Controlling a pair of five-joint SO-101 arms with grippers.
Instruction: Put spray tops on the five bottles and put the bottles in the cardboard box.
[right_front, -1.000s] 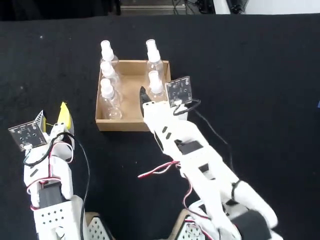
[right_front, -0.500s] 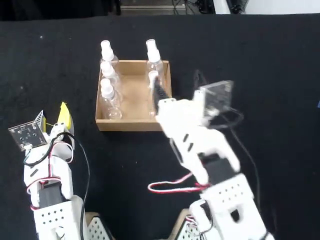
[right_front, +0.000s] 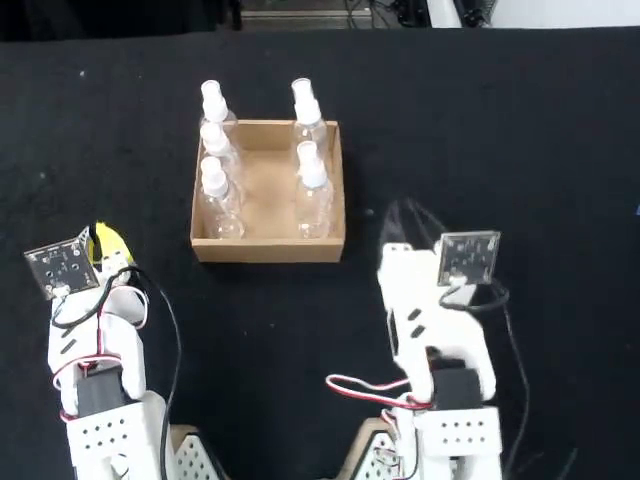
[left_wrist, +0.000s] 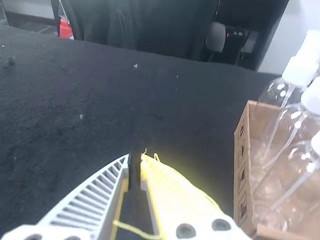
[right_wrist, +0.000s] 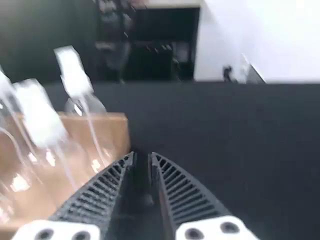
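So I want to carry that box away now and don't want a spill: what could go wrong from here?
1. The five bottles stand upright and rise well above the cardboard box's low walls, so a tilt could tip them out.
2. Bare box floor lies between the row of three and the pair, leaving room for bottles to slide and topple.
3. The right gripper sits near the box's front right corner; a swing might knock it.

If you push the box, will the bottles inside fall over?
Probably the cardboard box would slide easily: the bottles look clear and empty, so likely light. They stand tall and narrow, so a quick shove might topple them. The low walls would only catch their bottoms.
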